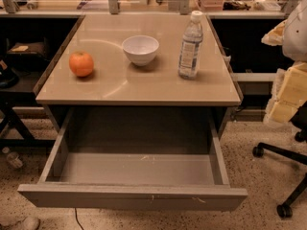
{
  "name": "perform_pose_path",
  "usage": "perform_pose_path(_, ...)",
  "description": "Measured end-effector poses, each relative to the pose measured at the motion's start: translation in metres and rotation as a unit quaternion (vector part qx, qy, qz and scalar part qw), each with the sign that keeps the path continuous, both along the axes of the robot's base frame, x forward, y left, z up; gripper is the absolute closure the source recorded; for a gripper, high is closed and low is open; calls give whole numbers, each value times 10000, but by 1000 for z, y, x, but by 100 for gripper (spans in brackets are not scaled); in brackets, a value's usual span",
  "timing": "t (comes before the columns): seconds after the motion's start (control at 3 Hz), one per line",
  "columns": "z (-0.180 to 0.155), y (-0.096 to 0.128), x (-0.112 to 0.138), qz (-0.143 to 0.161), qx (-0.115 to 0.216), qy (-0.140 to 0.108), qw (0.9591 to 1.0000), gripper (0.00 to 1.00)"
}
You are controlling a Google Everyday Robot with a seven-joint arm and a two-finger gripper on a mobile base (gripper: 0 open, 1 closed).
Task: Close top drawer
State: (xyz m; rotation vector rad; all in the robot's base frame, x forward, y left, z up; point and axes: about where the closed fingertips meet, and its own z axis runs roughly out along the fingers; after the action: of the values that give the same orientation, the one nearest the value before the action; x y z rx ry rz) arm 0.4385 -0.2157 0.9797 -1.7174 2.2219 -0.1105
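Beige, glossy-topped table (144, 83): stands in the middle of the view, top in order. Top drawer (134, 197), a wide, shallow grey drawer with a flat, handle-less front marked by small pale scratches: found pulled far out from under the table toward the camera, its interior exposed and apparently bare. Black wheeled chair base (283, 176): on the speckled floor to the right, near the drawer's right corner but apart from it. Pale, blocky tool (287, 99): at the right edge of the view, level with the table top, well apart from the drawer front and touching nothing of note; it is wide open. Clear plastic water bottle with a white cap (190, 44), white round bowl (140, 49) and orange fruit (81, 63): upright on the table top, apart from one another. Assessment: closing not begun; the tool must yet reach the front and push the drawer in its full travel
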Motion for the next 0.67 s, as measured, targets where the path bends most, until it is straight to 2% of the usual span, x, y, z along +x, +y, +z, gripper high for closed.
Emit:
perform_pose_path(0.33, 0, 0, 0, 0, 0, 0, 10000, 0)
perform_pose_path(0.67, 0, 0, 0, 0, 0, 0, 10000, 18)
